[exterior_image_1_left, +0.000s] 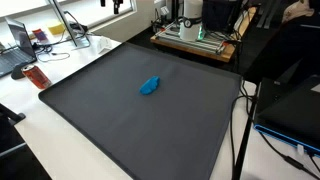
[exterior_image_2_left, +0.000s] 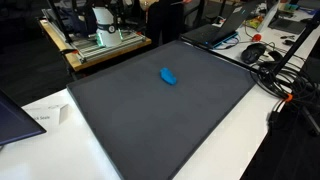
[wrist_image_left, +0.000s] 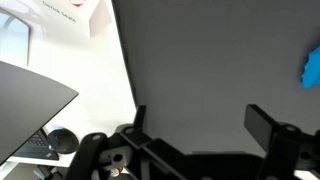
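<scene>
A small blue object (exterior_image_1_left: 150, 86) lies near the middle of a large dark grey mat (exterior_image_1_left: 120, 125); it also shows as the blue object (exterior_image_2_left: 168, 76) on the mat (exterior_image_2_left: 150, 120). In the wrist view my gripper (wrist_image_left: 200, 122) hangs above bare mat (wrist_image_left: 200, 60), its jaws wide open with nothing between them. The blue object (wrist_image_left: 311, 70) sits at the right edge of that view, well off to the side of the right finger (wrist_image_left: 266, 128). The tips of the gripper show at the top edge of the first exterior view.
A white table (exterior_image_1_left: 40, 140) surrounds the mat. The white base of my own robot arm stands behind it (exterior_image_1_left: 200, 25), (exterior_image_2_left: 100, 25). Laptops (exterior_image_1_left: 15, 55), (exterior_image_2_left: 215, 30), a red can (exterior_image_1_left: 37, 75), cables (exterior_image_2_left: 275, 75) and a paper sheet (exterior_image_2_left: 45, 115) lie around the edges.
</scene>
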